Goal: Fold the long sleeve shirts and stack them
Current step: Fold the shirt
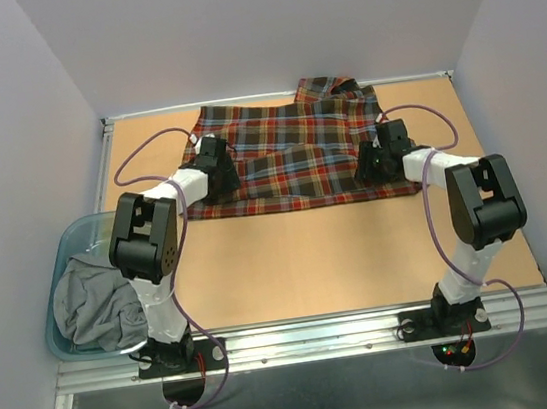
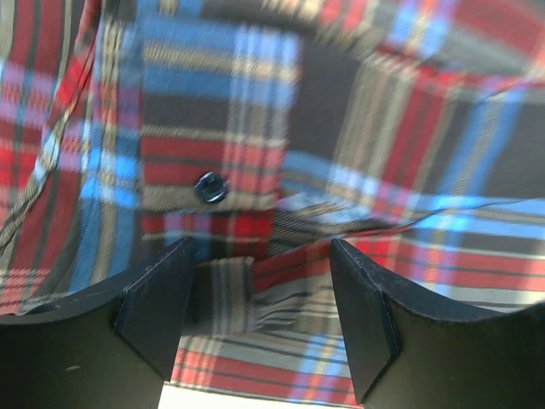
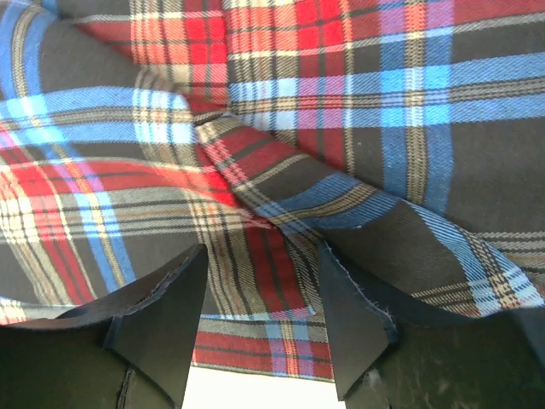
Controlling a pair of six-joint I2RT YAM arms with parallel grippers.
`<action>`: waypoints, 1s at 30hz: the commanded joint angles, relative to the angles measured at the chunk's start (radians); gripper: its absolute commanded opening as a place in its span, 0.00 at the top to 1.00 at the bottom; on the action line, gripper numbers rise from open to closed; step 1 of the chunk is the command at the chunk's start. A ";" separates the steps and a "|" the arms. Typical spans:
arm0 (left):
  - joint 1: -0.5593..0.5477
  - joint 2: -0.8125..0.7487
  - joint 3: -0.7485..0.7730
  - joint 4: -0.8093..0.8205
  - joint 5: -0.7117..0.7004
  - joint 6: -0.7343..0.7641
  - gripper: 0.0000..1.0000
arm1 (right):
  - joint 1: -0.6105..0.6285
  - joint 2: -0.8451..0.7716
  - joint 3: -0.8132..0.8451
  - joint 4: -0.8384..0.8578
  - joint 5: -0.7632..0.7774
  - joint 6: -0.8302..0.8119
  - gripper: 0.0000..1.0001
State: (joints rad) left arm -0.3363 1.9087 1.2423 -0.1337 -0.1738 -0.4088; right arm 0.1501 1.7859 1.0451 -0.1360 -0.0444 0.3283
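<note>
A long sleeve shirt [image 1: 292,152] in red, dark brown, blue and yellow plaid lies spread across the back middle of the table, partly folded over itself. My left gripper [image 1: 219,174] hovers over its left end, and my right gripper [image 1: 371,164] over its right end near the front hem. In the left wrist view the left gripper [image 2: 261,260] stands open over a fold of plaid cloth [image 2: 281,290], just below a dark button [image 2: 210,187]. The right gripper [image 3: 262,260] is also open, with creased plaid cloth [image 3: 272,230] beneath it and nothing pinched.
A blue plastic bin [image 1: 55,263] sits off the table's left edge and holds a crumpled grey garment [image 1: 90,304]. Bare brown tabletop [image 1: 311,260] runs between the shirt and the arm bases. Grey walls close in the back and sides.
</note>
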 commanded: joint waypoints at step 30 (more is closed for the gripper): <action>-0.228 -0.219 0.031 0.014 0.376 -0.009 0.44 | 0.012 -0.366 -0.264 0.437 -0.532 0.509 0.62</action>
State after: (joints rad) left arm -0.5095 1.5940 1.2198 -0.2199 0.0994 -0.4263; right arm 0.1390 1.3411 0.8330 -0.0444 -0.4431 0.6998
